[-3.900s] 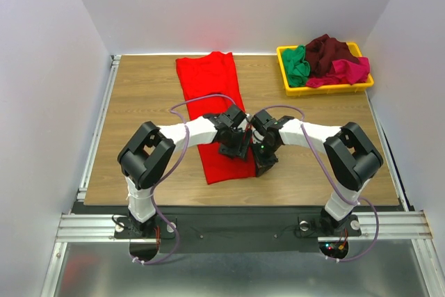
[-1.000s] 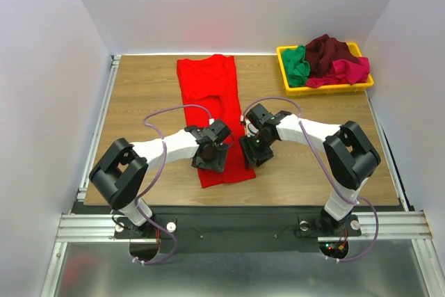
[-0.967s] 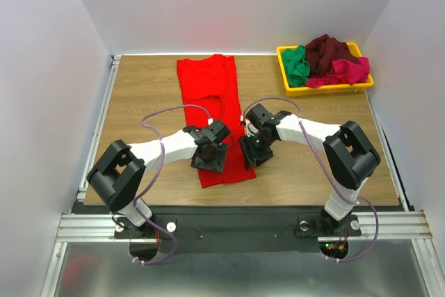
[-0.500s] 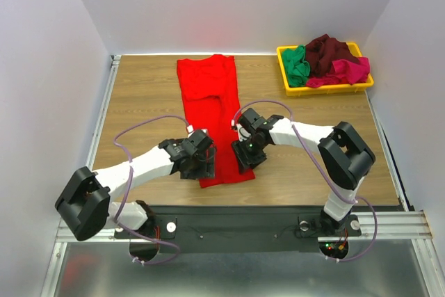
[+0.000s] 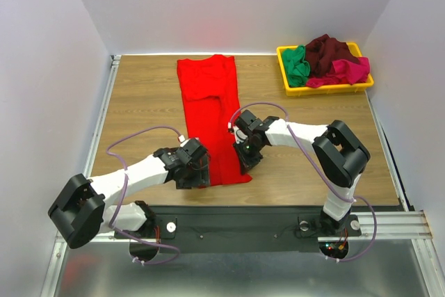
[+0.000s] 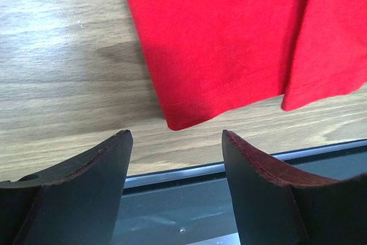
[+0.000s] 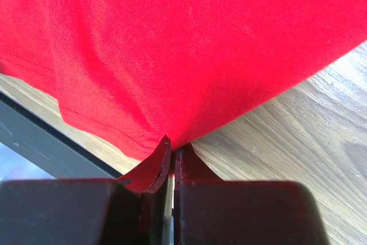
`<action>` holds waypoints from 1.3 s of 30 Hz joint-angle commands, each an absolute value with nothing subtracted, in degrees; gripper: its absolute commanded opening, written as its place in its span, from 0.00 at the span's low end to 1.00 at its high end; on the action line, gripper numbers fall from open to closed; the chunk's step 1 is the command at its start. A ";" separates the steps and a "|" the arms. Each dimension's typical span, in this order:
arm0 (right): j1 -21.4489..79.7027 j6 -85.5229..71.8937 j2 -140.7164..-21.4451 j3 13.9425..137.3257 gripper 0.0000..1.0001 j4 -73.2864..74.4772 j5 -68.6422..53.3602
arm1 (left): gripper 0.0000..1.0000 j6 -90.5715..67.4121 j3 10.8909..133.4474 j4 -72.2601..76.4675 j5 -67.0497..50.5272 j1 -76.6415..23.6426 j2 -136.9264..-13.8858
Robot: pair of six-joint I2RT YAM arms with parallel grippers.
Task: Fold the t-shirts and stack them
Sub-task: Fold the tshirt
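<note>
At the lower centre of the overhead view, your right fingers [image 7: 172, 156] are pressed fully together on the right-hand edge of the red t-shirt [image 5: 208, 102], close to its near hem. The wrist view shows the cloth puckering into the tips, with bare wood showing to the right. Behind them the wrist tilts down, the right arm [image 5: 306, 131] runs leftward from a raised elbow at the right of the frame, and its base sits at the bottom right.

Your left fingers [image 6: 109, 159] stand wide apart and hold nothing. They are at the shirt's near-left hem corner, which lies just beyond the gap between the tips, with the tabletop [image 5: 139, 102] edge below them. The left arm [image 5: 132, 172] stretches low and long from an elbow at the far lower left.

The red t-shirt lies as a long strip from upper centre down to the near edge. At the upper right, the yellow tray [image 5: 327, 90] holds the green t-shirt [image 5: 297, 64], the maroon t-shirt [image 5: 327, 50] and the pink t-shirt [image 5: 348, 71], all crumpled.
</note>
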State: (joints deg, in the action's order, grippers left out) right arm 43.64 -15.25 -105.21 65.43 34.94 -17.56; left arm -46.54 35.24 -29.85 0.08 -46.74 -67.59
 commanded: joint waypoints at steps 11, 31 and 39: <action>44.74 -14.59 -105.38 64.60 0.00 34.54 -13.89 | 0.65 -50.45 32.52 -26.81 4.48 -46.49 -69.25; 44.65 -15.47 -102.83 71.10 0.00 43.94 -13.45 | 0.00 -46.32 32.69 -24.25 0.35 -46.41 -68.12; 44.65 -16.08 -100.81 76.73 0.00 56.33 -15.81 | 0.00 -45.44 35.86 -28.83 -12.11 -46.58 -60.74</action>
